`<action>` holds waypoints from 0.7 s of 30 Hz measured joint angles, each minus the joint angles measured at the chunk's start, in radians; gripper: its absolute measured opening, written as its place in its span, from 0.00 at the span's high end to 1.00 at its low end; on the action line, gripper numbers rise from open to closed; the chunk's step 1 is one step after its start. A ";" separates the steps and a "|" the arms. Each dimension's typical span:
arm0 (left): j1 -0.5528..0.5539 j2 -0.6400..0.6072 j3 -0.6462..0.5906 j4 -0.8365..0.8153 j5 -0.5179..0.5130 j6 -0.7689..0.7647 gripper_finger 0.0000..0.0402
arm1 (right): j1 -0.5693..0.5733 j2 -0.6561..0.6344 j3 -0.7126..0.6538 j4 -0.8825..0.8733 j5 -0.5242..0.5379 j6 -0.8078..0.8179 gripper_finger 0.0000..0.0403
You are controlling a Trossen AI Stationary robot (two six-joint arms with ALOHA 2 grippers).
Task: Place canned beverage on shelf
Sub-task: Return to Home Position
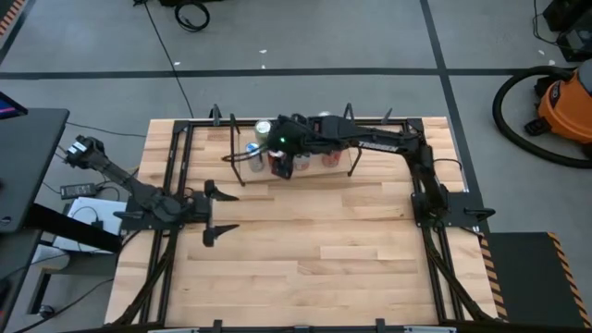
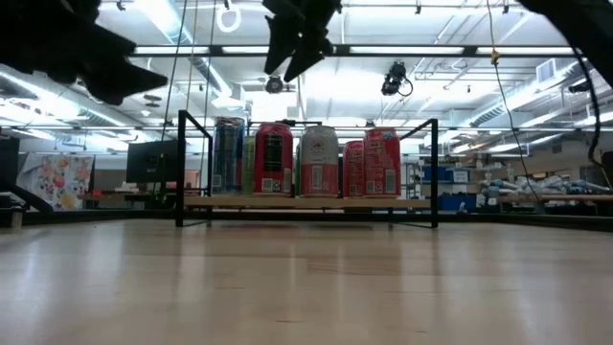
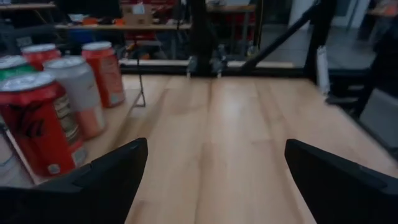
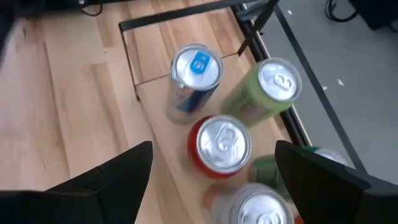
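Note:
The low wood shelf (image 2: pixel 306 202) with black rod uprights stands on the table's far middle (image 1: pixel 319 172). Several cans stand upright on it: a blue one (image 4: pixel 194 78), a green one (image 4: pixel 264 93), a red one (image 4: pixel 219 146) and others (image 2: pixel 383 161). My right gripper (image 2: pixel 299 53) hangs open above the cans, over the red can (image 2: pixel 274 158), clear of its top; it also shows in its own wrist view (image 4: pixel 211 180). My left gripper (image 1: pixel 215 212) is open and empty over the table's left part, pointing toward the table's right edge.
Black frame rails (image 1: pixel 180 166) run along the table's left, right and far sides. Bare wood tabletop (image 1: pixel 314 250) lies in front of the shelf. An orange shop vacuum (image 1: pixel 564 106) stands on the floor beyond the table's far right.

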 joint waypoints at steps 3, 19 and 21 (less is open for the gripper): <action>-0.031 -0.096 0.000 -0.050 -0.005 -0.002 0.03 | 0.028 -0.056 -0.149 0.080 0.024 0.016 0.14; -0.013 -0.197 -0.093 0.046 -0.068 0.008 0.03 | 0.151 -0.581 -1.222 1.012 -0.020 0.083 0.14; -0.012 -0.236 -0.083 0.041 -0.070 0.030 0.03 | 0.162 -0.653 -1.326 1.097 -0.021 0.093 0.14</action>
